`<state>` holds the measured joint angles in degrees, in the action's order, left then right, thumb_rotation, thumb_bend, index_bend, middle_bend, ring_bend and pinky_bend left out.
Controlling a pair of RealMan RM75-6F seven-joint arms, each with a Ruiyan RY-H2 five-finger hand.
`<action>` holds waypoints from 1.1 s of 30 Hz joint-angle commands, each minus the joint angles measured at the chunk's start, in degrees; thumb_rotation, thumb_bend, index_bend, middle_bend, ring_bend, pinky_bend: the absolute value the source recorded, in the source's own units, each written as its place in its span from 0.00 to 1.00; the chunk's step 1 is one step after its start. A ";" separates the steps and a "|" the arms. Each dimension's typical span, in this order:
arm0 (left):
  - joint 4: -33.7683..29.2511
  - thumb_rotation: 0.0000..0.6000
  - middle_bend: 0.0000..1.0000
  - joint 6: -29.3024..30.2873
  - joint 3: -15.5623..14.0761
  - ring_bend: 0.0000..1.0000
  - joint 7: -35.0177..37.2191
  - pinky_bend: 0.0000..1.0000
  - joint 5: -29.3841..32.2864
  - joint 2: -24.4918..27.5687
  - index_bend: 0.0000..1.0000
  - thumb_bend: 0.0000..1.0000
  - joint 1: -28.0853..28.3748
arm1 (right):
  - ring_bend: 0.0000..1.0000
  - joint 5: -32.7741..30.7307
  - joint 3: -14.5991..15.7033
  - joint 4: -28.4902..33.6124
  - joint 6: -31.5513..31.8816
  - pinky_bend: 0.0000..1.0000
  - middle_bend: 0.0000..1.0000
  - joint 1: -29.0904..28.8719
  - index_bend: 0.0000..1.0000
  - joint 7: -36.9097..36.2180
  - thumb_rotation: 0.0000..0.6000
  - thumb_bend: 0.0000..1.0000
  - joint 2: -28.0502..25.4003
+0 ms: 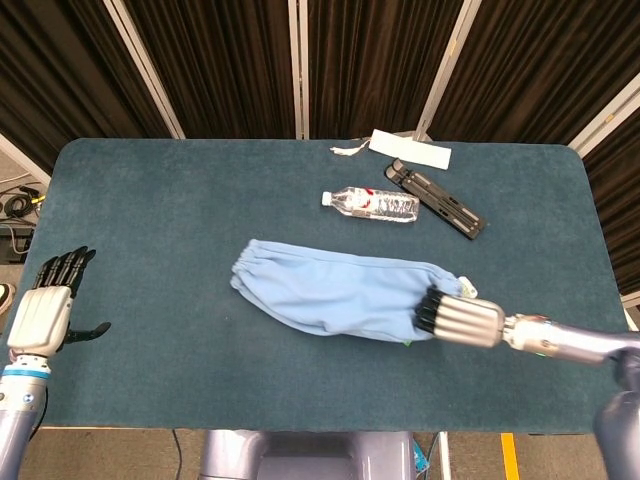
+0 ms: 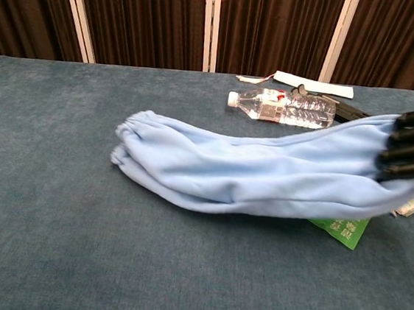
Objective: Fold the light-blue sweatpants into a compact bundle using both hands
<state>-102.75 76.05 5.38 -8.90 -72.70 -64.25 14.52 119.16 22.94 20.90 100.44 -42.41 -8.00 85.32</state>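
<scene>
R hand grips soft, tube-shaped sweatpants; L hand open, empty, fingers apart.

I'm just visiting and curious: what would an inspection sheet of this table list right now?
Surface: table with dark teal cloth cover.
Job's things: sweatpants, light blue, folded lengthwise into a long strip, one end lifted by the right hand.
Clutter: water bottle lying on its side; black folding stand; white strip at the far edge; green packet mostly under the sweatpants; small white packet partly hidden.
Hands: right hand grips the sweatpants' end; left hand holds nothing, fingers apart, at the table's left edge.
Cables: some on the floor at far left.
Surroundings: black curtains with pale posts behind.
</scene>
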 commanded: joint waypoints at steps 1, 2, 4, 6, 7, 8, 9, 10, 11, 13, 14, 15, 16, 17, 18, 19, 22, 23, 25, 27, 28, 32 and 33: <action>-0.26 1.00 0.00 0.01 -0.09 0.00 -0.22 0.00 -0.19 -0.09 0.00 0.00 -0.05 | 0.43 1.24 1.05 2.28 1.79 0.44 0.52 1.30 0.53 2.09 1.00 0.78 -3.07; -0.34 1.00 0.00 -0.01 -0.12 0.00 -0.24 0.00 -0.25 -0.10 0.00 0.00 -0.06 | 0.43 1.22 0.90 2.99 1.85 0.44 0.52 1.15 0.53 2.23 1.00 0.78 -3.41; -0.43 1.00 0.00 -0.03 -0.18 0.00 -0.29 0.00 -0.38 -0.09 0.00 0.00 -0.11 | 0.43 1.29 0.57 4.39 1.72 0.44 0.52 0.65 0.53 2.63 1.00 0.78 -3.84; -0.49 1.00 0.00 0.01 -0.22 0.00 -0.34 0.00 -0.46 -0.08 0.00 0.00 -0.16 | 0.43 1.28 0.17 5.78 1.31 0.44 0.52 -0.02 0.53 2.72 1.00 0.78 -3.98; -0.50 1.00 0.00 0.05 -0.21 0.00 -0.32 0.00 -0.48 -0.07 0.00 0.00 -0.21 | 0.43 1.25 -0.25 6.97 0.85 0.44 0.52 -0.72 0.53 2.83 1.00 0.78 -3.96; -0.49 1.00 0.00 0.06 -0.20 0.00 -0.31 0.00 -0.49 -0.07 0.00 0.00 -0.23 | 0.43 1.24 -0.48 7.57 0.58 0.44 0.52 -1.13 0.52 2.91 1.00 0.78 -3.94; -0.48 1.00 0.00 0.07 -0.19 0.00 -0.30 0.00 -0.48 -0.05 0.00 0.00 -0.25 | 0.43 1.23 -0.73 8.20 0.27 0.44 0.52 -1.58 0.52 2.94 1.00 0.78 -3.90; -0.46 1.00 0.00 0.07 -0.16 0.00 -0.24 0.00 -0.44 -0.03 0.00 0.00 -0.28 | 0.43 1.19 -1.14 9.22 -0.25 0.44 0.52 -2.32 0.52 2.99 1.00 0.78 -3.84; -0.43 1.00 0.00 0.08 -0.13 0.00 -0.19 0.00 -0.40 -0.01 0.00 0.00 -0.30 | 0.43 1.16 -1.46 9.93 -0.61 0.44 0.52 -2.87 0.52 3.04 1.00 0.78 -3.79; -0.22 1.00 0.00 -0.16 0.09 0.00 0.32 0.00 0.04 0.16 0.00 0.00 -0.32 | 0.43 0.34 -3.86 14.62 -2.98 0.44 0.52 -6.65 0.52 2.13 1.00 0.78 -3.08; -0.08 1.00 0.00 -0.29 0.22 0.00 0.62 0.00 0.25 0.24 0.00 0.00 -0.31 | 0.43 -0.42 -5.13 17.50 -4.96 0.44 0.51 -8.36 0.52 1.89 1.00 0.78 -3.11; 0.01 1.00 0.00 -0.44 0.29 0.00 0.83 0.00 0.38 0.31 0.00 0.00 -0.29 | 0.43 -0.94 -5.95 19.55 -6.57 0.44 0.51 -9.47 0.52 1.97 1.00 0.78 -3.25; 0.11 1.00 0.00 -0.59 0.36 0.00 1.06 0.00 0.53 0.37 0.00 0.00 -0.27 | 0.43 -1.49 -6.84 21.48 -8.27 0.44 0.51 -10.58 0.52 2.27 1.00 0.78 -3.36; 0.21 1.00 0.00 -0.76 0.42 0.00 1.28 0.00 0.65 0.45 0.00 0.00 -0.24 | 0.43 -2.10 -7.72 23.30 -10.26 0.44 0.51 -11.70 0.52 2.70 1.00 0.78 -3.44; 0.30 1.00 0.00 -0.89 0.47 0.00 1.48 0.00 0.73 0.53 0.00 0.00 -0.22 | 0.43 -2.59 -8.37 24.97 -12.06 0.44 0.51 -12.54 0.52 3.18 1.00 0.78 -3.65; 0.42 1.00 0.00 -1.00 0.54 0.00 1.68 0.00 0.84 0.60 0.00 0.00 -0.21 | 0.43 -3.26 -9.17 26.62 -13.91 0.44 0.51 -13.40 0.52 3.54 1.00 0.78 -3.72; 0.68 1.00 0.00 -1.25 0.69 0.00 2.18 0.00 1.08 0.75 0.00 0.00 -0.18 | 0.43 -4.69 -10.87 29.51 -17.67 0.44 0.51 -15.08 0.52 4.33 1.00 0.78 -3.55; 0.79 1.00 0.00 -1.43 0.75 0.00 2.50 0.00 1.20 0.83 0.00 0.00 -0.17 | 0.43 -5.35 -11.71 30.72 -19.32 0.44 0.52 -15.85 0.52 4.63 1.00 0.78 -3.32; 1.09 1.00 0.00 -1.91 0.96 0.00 3.30 0.00 1.53 1.06 0.00 0.00 -0.07 | 0.43 -6.96 -13.63 33.19 -22.66 0.44 0.52 -17.30 0.52 5.03 1.00 0.78 -2.43; 1.34 1.00 0.00 -2.38 1.15 0.00 4.11 0.00 1.82 1.31 0.00 0.00 0.02 | 0.43 -8.20 -15.38 34.93 -25.65 0.44 0.52 -18.64 0.52 6.09 1.00 0.78 -1.23; 1.37 1.00 0.00 -2.60 1.25 0.00 4.61 0.00 1.98 1.44 0.00 0.00 0.04 | 0.43 -8.78 -16.24 35.47 -27.06 0.44 0.52 -19.31 0.52 6.67 1.00 0.78 -0.33; 1.45 1.00 0.00 -3.21 1.37 0.00 6.52 0.00 1.76 2.16 0.00 0.00 0.03 | 0.43 -10.66 -18.98 34.94 -32.83 0.44 0.52 -21.93 0.52 9.08 1.00 0.78 4.48; 1.52 1.00 0.00 -3.34 1.35 0.00 6.83 0.00 1.67 2.25 0.00 0.00 0.03 | 0.43 -11.00 -19.48 34.66 -33.90 0.44 0.52 -22.44 0.52 9.41 1.00 0.78 5.66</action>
<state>-101.32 72.88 6.70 -2.31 -70.94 -62.16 14.54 109.52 5.21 55.47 68.91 -63.19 -0.06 88.64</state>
